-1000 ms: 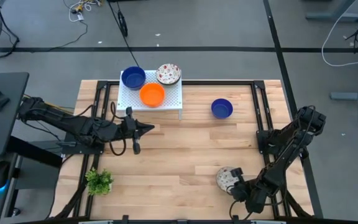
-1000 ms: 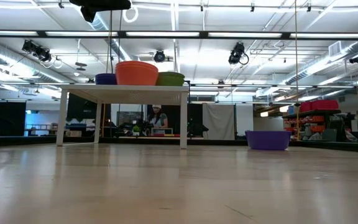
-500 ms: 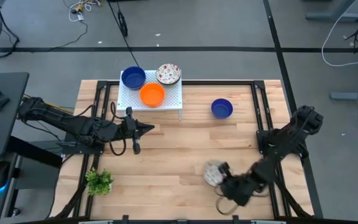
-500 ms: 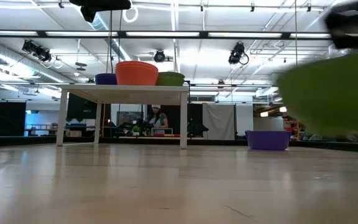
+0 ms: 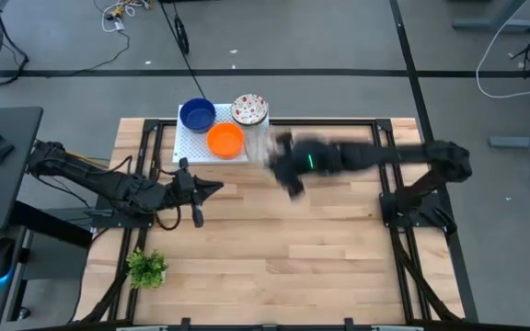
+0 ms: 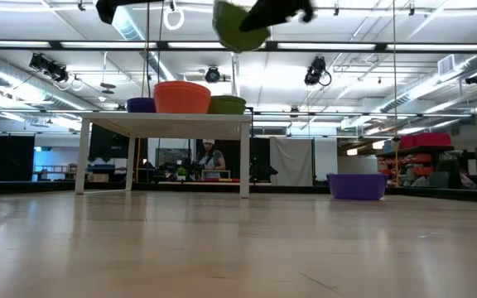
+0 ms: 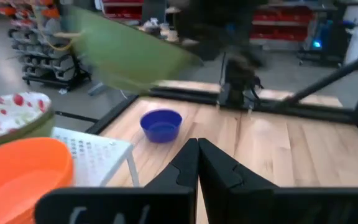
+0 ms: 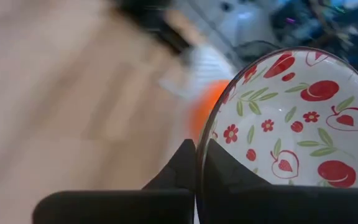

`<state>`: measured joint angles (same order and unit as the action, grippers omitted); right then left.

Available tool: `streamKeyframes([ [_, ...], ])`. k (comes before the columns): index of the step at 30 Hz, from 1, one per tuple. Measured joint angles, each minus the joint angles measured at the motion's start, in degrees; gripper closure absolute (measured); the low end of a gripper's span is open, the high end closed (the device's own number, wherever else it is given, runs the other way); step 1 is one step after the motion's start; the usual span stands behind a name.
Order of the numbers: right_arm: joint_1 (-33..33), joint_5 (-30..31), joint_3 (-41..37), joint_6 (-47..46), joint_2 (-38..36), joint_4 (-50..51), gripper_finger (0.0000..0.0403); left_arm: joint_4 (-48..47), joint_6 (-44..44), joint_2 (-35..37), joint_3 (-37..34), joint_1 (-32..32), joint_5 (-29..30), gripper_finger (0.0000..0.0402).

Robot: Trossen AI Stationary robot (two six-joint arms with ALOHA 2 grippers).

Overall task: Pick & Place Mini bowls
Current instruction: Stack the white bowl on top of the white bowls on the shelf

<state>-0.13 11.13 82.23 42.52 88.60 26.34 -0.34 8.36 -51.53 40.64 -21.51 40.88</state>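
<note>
A white perforated rack [image 5: 237, 152] at the table's far left carries a blue mini bowl [image 5: 197, 115], an orange one [image 5: 225, 140] and a white, red-patterned one [image 5: 249, 109]. My right gripper [image 5: 272, 152] reaches in from the right, blurred, beside the rack's right end. It is shut on another patterned mini bowl [image 8: 291, 124], green on the outside [image 6: 240, 25]. A second blue bowl [image 7: 161, 125] rests on the table, under my right arm. My left gripper [image 5: 217, 187] is shut on nothing, just near of the rack. My right gripper pinches the bowl's rim [image 8: 202, 163], one finger on the patterned inside and one [image 8: 182, 163] on the green outside. The bowl is lifted well clear of the table and rack, tipped up on its edge beyond the fingers [image 7: 129, 53].
A small green plant [image 5: 145, 268] stands at the table's near left corner. Black frame rails [image 5: 389, 156] run along the table's sides. Bare wood [image 5: 283, 248] fills the middle and near part of the table.
My right gripper has swung from the table's near right corner up and across toward the far left, over to the rack, rolling its wrist. The patterned bowl has come off the table with it and is now high in the air, tipped on edge.
</note>
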Motion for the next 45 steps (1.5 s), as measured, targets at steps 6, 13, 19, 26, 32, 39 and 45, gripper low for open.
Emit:
streamKeyframes([
  [6,-14.65,-11.71,18.69,3.79,11.73,9.9,0.0396,-0.22,-1.49,2.3,0.02,-2.95,6.36,0.0386],
  [13,-20.75,-15.27,37.17,6.52,26.75,20.87,0.0396,-0.38,-5.4,2.88,0.02,-3.51,12.08,0.0386],
  [19,-24.04,-16.35,43.3,6.39,31.64,25.49,0.0396,-0.41,-6.02,2.88,0.02,-3.49,11.9,0.0385],
  [26,-25.44,-17.0,43.28,3.98,32.53,26.71,0.0389,-0.41,-5.12,2.86,0.02,-3.48,9.93,0.0385],
  [32,-25.45,-16.93,43.26,2.71,32.61,27.23,0.0385,-0.42,-4.99,2.86,0.02,-3.48,9.93,0.0385],
  [39,-25.45,-16.74,43.24,1.21,32.61,26.97,0.0382,-0.41,-4.99,2.86,0.02,-3.48,9.93,0.0385],
  [45,-25.45,-16.76,43.24,1.05,32.61,26.3,0.0363,-0.41,-5.01,2.86,0.02,-3.48,9.91,0.0385],
])
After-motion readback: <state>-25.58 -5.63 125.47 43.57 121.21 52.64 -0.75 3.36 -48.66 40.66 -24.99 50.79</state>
